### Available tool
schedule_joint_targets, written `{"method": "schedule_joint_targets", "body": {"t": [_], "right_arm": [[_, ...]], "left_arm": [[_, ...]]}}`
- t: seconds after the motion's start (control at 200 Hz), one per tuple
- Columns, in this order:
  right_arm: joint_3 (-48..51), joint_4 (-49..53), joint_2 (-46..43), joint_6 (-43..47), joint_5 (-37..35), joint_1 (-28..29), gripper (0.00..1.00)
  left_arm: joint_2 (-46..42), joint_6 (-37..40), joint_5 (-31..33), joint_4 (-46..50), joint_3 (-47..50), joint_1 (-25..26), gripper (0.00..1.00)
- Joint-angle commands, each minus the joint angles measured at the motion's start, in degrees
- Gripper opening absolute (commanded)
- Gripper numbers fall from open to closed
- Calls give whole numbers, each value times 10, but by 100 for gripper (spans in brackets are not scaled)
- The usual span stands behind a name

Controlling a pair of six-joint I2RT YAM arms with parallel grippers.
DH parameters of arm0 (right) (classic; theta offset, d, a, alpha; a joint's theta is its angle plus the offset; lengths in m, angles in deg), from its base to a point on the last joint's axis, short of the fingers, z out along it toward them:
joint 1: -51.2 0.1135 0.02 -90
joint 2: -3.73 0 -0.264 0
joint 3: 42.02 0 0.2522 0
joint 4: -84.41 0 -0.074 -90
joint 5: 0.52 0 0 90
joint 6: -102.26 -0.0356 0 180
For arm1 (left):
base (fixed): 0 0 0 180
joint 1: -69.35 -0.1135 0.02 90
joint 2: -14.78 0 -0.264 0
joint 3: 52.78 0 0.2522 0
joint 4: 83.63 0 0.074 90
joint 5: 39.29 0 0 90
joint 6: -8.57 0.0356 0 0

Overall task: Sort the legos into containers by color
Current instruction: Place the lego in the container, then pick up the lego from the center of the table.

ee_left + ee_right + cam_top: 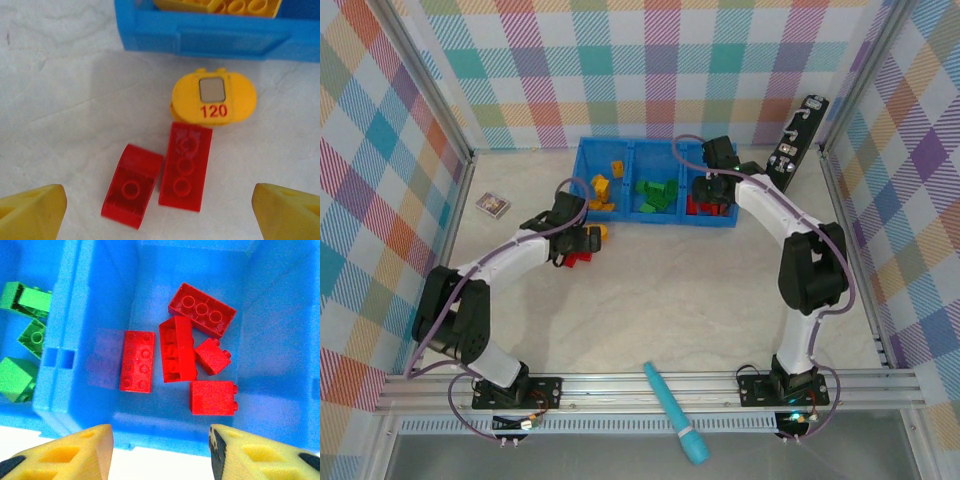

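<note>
The blue tray [655,220] holds yellow legos [603,190] in its left container, green legos [655,195] in the middle one and red legos [705,207] in the right one. My left gripper [582,243] hangs open just in front of the tray. Below it on the table, two red legos [132,185] [186,165] lie side by side. Beyond them sits a rounded yellow piece marked 120 [214,97]. My right gripper [160,450] is open and empty over the near wall of the red container. Several red legos [177,347] lie inside.
A teal pen-like tool [675,412] lies at the near edge between the arm bases. A black upright device [795,140] leans at the back right. A small flat card [492,205] lies left of the tray. Metal frame rails and checked walls bound the table.
</note>
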Motion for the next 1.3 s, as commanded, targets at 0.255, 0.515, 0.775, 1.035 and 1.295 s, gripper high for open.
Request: {"method": "schedule_joint_targets", "body": {"t": [0.255, 0.515, 0.775, 1.035, 1.295], "right_arm": [[31, -7, -94, -3, 19, 0, 57], [42, -19, -104, 2, 34, 0, 58], [55, -36, -110, 3, 43, 0, 58], [71, -50, -123, 5, 49, -1, 59], [72, -53, -125, 9, 49, 0, 60]], "left_arm": [[140, -12, 10, -2, -115, 10, 94], [194, -23, 19, -1, -152, 29, 95], [228, -45, 49, 13, -182, 35, 94], [252, -51, 65, 27, -207, 37, 90], [265, -58, 64, 40, -215, 38, 83]]}}
